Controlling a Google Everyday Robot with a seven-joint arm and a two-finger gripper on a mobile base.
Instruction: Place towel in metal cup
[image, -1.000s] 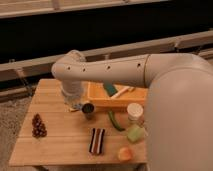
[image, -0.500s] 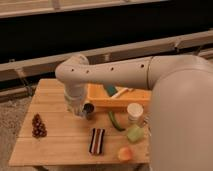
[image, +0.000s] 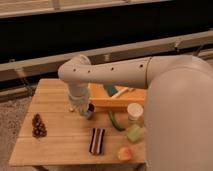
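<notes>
The robot's white arm (image: 115, 75) reached across a wooden table (image: 60, 140) from the right, bent at its elbow and dropped straight down near the table's middle. The gripper (image: 80, 107) hung at the end of it, low over the tabletop, pointing downward. The metal cup (image: 90, 111) stood just beside the gripper on its right, apparently upright with its dark mouth facing up, though partly hidden by the wrist. The towel could not be made out with any certainty, so its long axis and heading could not be told. Behind the cup lay an orange tray (image: 107, 100) with a green item (image: 111, 90) on it. A green cucumber-like piece (image: 115, 121) lay slanted in front of the tray, near a white cup (image: 134, 112), a pale green block (image: 134, 133) and an orange fruit (image: 124, 153). A dark striped object (image: 97, 141) lay near the front edge, and a bunch of dark red grapes sat well apart on the left.
</notes>
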